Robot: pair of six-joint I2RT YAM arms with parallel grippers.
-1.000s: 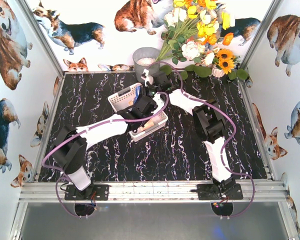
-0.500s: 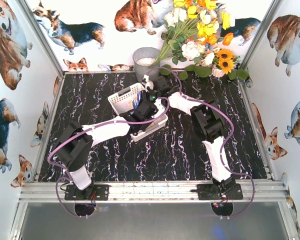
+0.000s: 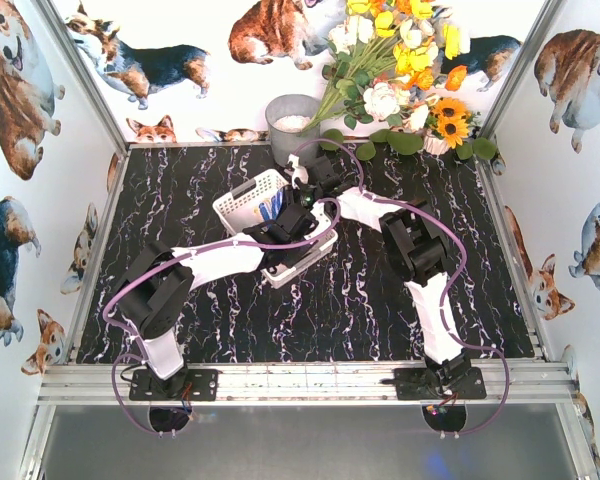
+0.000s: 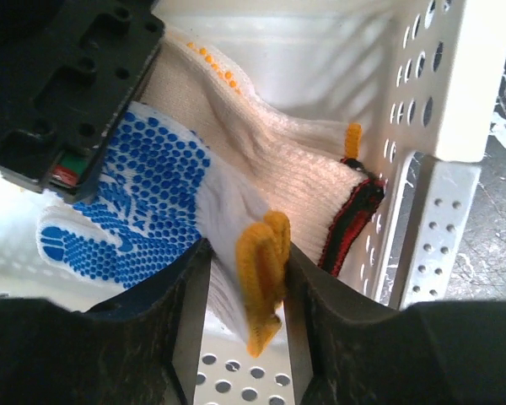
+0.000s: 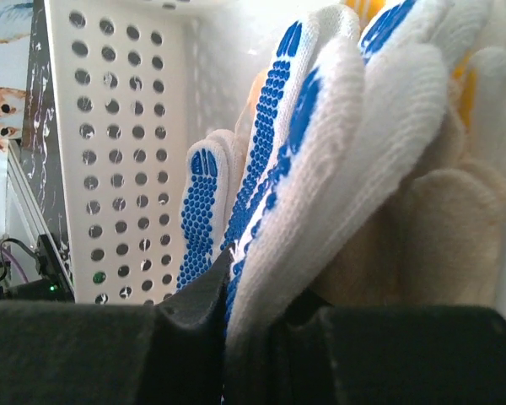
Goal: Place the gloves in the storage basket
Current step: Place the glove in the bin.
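Both arms have sunk into the storage basket [image 3: 242,197]: right claw [image 5: 255,297] clamps the blue-dotted glove [image 4: 143,194], left claw [image 4: 244,263] stands parted around its orange cuff [image 4: 260,283], seemingly releasing.

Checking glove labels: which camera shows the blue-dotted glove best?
Left wrist: the blue-dotted glove shows its dotted side to the lens inside the storage basket, one corner hidden by black hardware. Right wrist sees only its fingers edge-on, pinched in the right gripper. Top external gives just a blue sliver in the basket.
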